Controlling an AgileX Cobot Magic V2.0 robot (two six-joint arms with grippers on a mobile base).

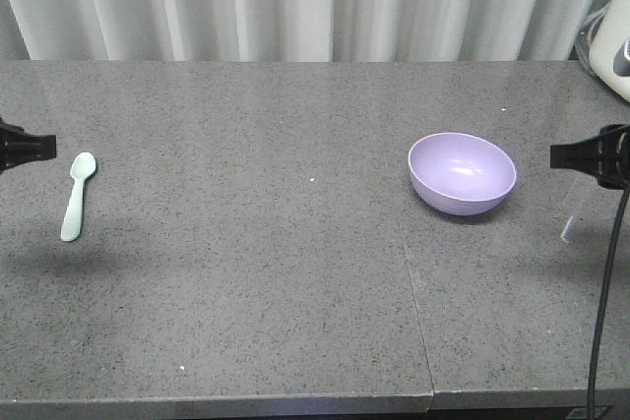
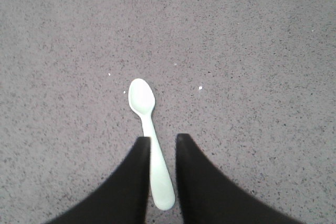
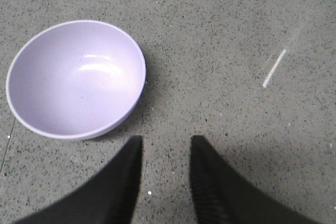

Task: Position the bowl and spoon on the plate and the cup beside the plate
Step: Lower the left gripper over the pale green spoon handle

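Bowl (image 1: pixel 462 172) empty; left tool (image 2: pixel 163 138) spread above spoon (image 2: pixel 142 98), right tool (image 3: pixel 164 139) spread near bowl

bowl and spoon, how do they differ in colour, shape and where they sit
The bowl is lavender, round and deep; the spoon is pale mint green, slim and flat. The bowl stands upright on the right of the grey table, the spoon lies at its far left. Both are plain and empty.
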